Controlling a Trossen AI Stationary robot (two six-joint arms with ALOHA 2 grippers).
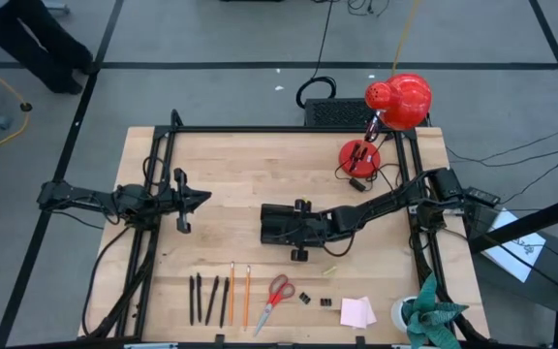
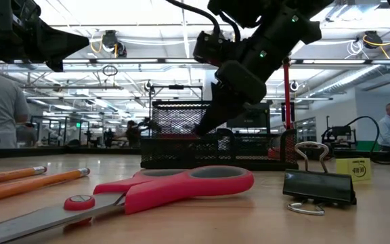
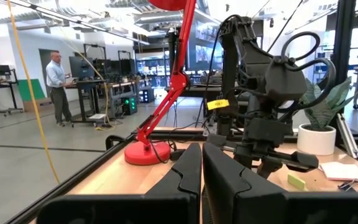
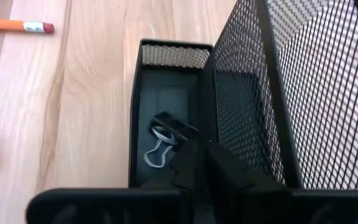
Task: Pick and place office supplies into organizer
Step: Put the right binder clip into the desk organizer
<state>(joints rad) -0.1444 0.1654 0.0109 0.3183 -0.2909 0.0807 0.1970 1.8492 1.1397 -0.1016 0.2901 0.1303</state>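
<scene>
Black mesh organizer [image 4: 303, 93], red scissors [image 2: 161, 186], orange pencils [image 1: 238, 294]

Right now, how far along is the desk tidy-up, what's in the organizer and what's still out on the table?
Done: one binder clip lies in the organizer's low compartment. In hand: the right gripper sits just above that clip, nearly closed and holding nothing; the left gripper waits shut, off to the side. Left: the pens, pencils, scissors, more clips, the yellow piece and the pink sticky notes.
</scene>
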